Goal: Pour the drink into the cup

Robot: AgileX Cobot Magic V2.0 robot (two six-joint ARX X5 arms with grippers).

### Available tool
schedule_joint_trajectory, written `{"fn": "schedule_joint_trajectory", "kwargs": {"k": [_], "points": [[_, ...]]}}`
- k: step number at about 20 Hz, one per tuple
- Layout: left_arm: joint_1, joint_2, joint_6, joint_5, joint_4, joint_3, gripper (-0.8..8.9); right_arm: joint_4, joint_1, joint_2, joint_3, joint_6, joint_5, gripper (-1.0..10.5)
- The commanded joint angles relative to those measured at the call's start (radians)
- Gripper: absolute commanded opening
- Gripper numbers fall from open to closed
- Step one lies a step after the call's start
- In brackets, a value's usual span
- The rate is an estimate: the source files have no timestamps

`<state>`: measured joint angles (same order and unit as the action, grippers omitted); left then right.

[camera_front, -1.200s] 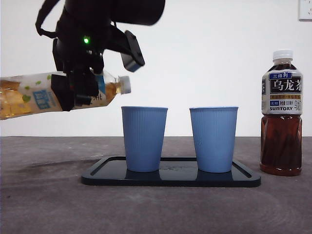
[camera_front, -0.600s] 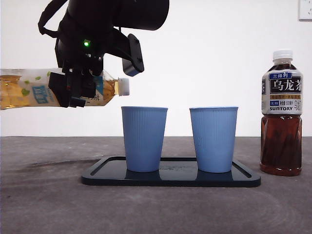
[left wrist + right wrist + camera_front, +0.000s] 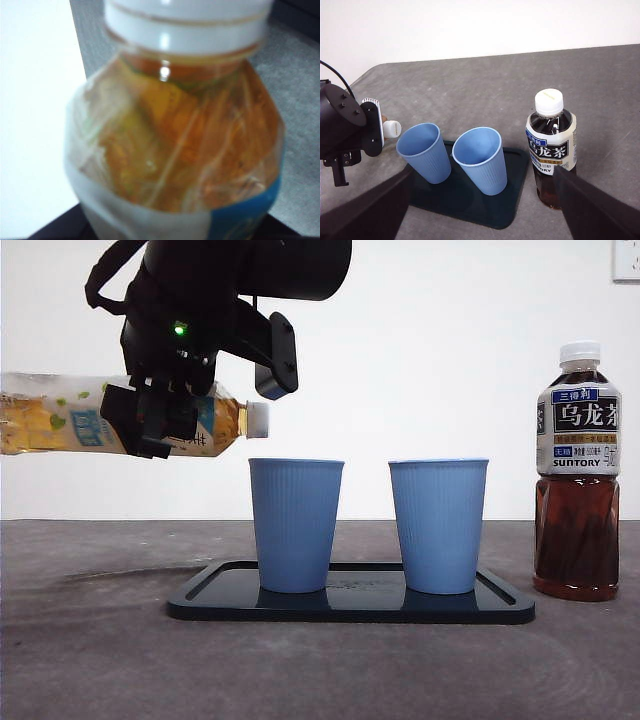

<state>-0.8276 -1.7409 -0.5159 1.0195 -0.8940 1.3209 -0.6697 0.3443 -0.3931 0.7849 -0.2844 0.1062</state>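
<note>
My left gripper (image 3: 150,420) is shut on a clear bottle of yellow tea (image 3: 55,425), holding it about level in the air. Its white cap (image 3: 257,419) is on and sits just above and left of the left blue cup (image 3: 295,525). The left wrist view is filled by the bottle's shoulder (image 3: 175,140) and cap (image 3: 185,25). A second blue cup (image 3: 438,525) stands to the right on the same dark tray (image 3: 350,605). My right gripper (image 3: 482,167) hangs open high above, looking down on both cups (image 3: 422,152) (image 3: 481,159).
A dark oolong tea bottle (image 3: 578,475) with a white cap stands upright on the grey table just right of the tray, seen also in the right wrist view (image 3: 551,150). The left arm (image 3: 340,130) shows there at the left edge. A white wall lies behind.
The yellow tea bottle's base end has risen, so it went from cap-up tilt to about level. The left arm shifted slightly right and up. Cups unchanged.
</note>
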Motion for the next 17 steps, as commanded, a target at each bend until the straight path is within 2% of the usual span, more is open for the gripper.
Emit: {"fn": "schedule_joint_trajectory", "kwargs": {"k": [1, 6, 13, 17], "points": [[-0.012, -0.014, -0.018, 0.04, 0.005, 0.032, 1.49, 0.005, 0.005, -0.003, 0.014, 0.003, 0.002, 4.4], [-0.013, -0.014, 0.016, 0.04, 0.006, 0.032, 1.5, -0.006, 0.005, -0.003, 0.014, 0.004, -0.002, 4.4], [-0.013, -0.004, 0.249, 0.028, -0.005, 0.032, 1.5, -0.019, 0.005, -0.003, 0.014, 0.005, -0.002, 4.4], [-0.012, 0.026, 0.341, -0.065, 0.003, 0.032, 1.49, -0.043, 0.005, -0.003, 0.014, 0.005, -0.003, 4.4]]}}
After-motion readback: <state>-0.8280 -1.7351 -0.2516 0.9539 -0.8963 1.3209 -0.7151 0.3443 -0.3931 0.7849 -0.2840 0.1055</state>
